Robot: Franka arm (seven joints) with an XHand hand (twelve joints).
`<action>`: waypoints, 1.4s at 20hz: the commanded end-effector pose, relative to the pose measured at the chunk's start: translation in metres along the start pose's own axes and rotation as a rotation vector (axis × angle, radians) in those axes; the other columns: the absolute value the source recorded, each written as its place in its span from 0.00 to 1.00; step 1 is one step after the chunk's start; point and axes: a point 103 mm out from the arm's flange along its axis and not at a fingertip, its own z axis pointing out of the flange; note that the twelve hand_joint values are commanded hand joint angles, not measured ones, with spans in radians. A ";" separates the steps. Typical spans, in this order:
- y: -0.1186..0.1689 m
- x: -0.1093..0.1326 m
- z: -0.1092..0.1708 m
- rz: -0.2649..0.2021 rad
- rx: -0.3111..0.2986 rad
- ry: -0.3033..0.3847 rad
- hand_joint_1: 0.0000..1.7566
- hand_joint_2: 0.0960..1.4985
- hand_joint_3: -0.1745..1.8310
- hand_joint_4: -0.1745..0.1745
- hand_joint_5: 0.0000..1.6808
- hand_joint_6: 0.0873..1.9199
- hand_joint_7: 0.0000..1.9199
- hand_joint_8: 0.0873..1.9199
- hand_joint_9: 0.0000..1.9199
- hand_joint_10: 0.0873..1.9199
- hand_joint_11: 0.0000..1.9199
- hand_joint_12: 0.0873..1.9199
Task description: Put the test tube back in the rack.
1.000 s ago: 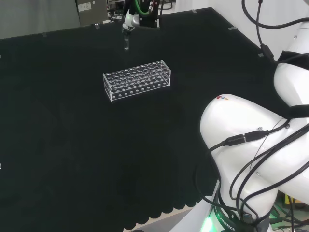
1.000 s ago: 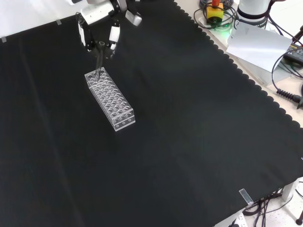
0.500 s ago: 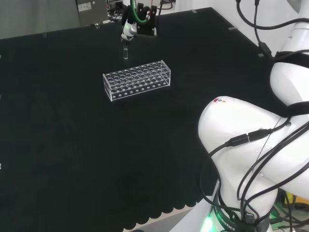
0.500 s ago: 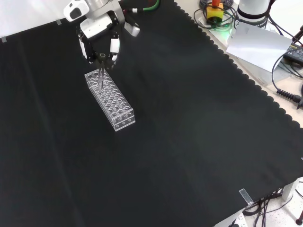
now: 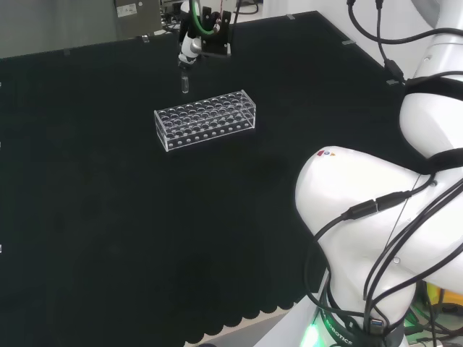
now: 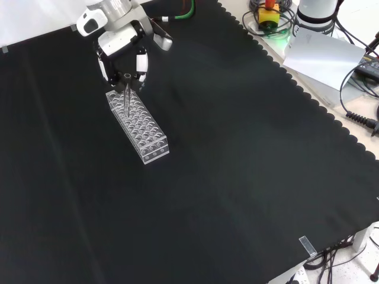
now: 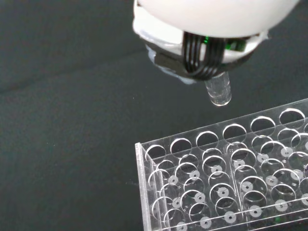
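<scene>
One tube held: your hand [image 6: 121,50] has its fingers pinched round the top of the clear test tube [image 6: 126,94], which hangs about upright below them.
Tube position: in the wrist view its rounded bottom [image 7: 219,94] sits above the far row of holes of the rack [image 7: 226,178], apart from the rim and not yet inside any hole.
Rack: a clear plastic block of many holes [image 5: 206,119], lying flat on the cloth; in the front view the hand is over its upper end.
Change: across the last second your hand has come down and drifted in from beyond the rack's far edge, so the tube tip now lies nearer the holes.
Meaning: you look to be in the lining-up stage; the tube likely needs centring over one hole before you lower it.
Risk: the tip could catch a rim and tilt the tube.
Bench: black cloth [image 6: 237,177], bare round the rack.
Room: cables and a grey sheet [image 6: 323,56] beyond the scalloped cloth edge in the front view.
</scene>
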 end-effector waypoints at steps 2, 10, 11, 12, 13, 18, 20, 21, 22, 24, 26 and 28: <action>0.005 0.004 0.006 0.000 0.077 0.012 0.82 0.38 0.40 0.00 0.81 0.20 0.75 0.26 0.73 0.11 0.60 0.45; 0.006 0.009 0.014 -0.023 0.133 -0.010 0.82 0.37 0.40 0.00 0.80 0.20 0.75 0.26 0.73 0.11 0.60 0.45; 0.006 0.010 0.015 -0.022 0.137 -0.011 0.82 0.37 0.40 0.00 0.80 0.20 0.75 0.26 0.73 0.11 0.60 0.45; 0.006 0.010 0.016 -0.021 0.141 -0.010 0.82 0.37 0.40 0.00 0.80 0.20 0.75 0.26 0.73 0.11 0.60 0.45; 0.006 0.011 0.019 -0.020 0.142 -0.010 0.82 0.37 0.40 0.00 0.80 0.20 0.75 0.26 0.73 0.11 0.60 0.45; 0.009 0.015 0.023 -0.024 0.155 -0.009 0.82 0.37 0.40 0.00 0.80 0.20 0.75 0.26 0.73 0.12 0.60 0.45; 0.011 0.016 0.025 -0.025 0.158 -0.011 0.82 0.37 0.40 0.00 0.80 0.20 0.75 0.26 0.73 0.12 0.60 0.46; 0.012 0.016 0.026 -0.032 0.162 -0.009 0.82 0.37 0.40 0.00 0.80 0.20 0.75 0.26 0.73 0.12 0.60 0.46; 0.013 0.016 0.027 -0.034 0.164 -0.010 0.82 0.37 0.40 0.00 0.80 0.21 0.75 0.26 0.73 0.12 0.60 0.46; 0.014 0.014 0.029 -0.032 0.168 -0.012 0.82 0.37 0.40 0.00 0.80 0.21 0.75 0.26 0.73 0.12 0.60 0.46; 0.016 0.013 0.030 -0.031 0.172 -0.015 0.82 0.37 0.40 0.00 0.80 0.21 0.75 0.26 0.73 0.12 0.60 0.46; 0.017 0.011 0.030 -0.027 0.175 -0.018 0.82 0.37 0.40 0.00 0.80 0.21 0.75 0.26 0.73 0.12 0.60 0.46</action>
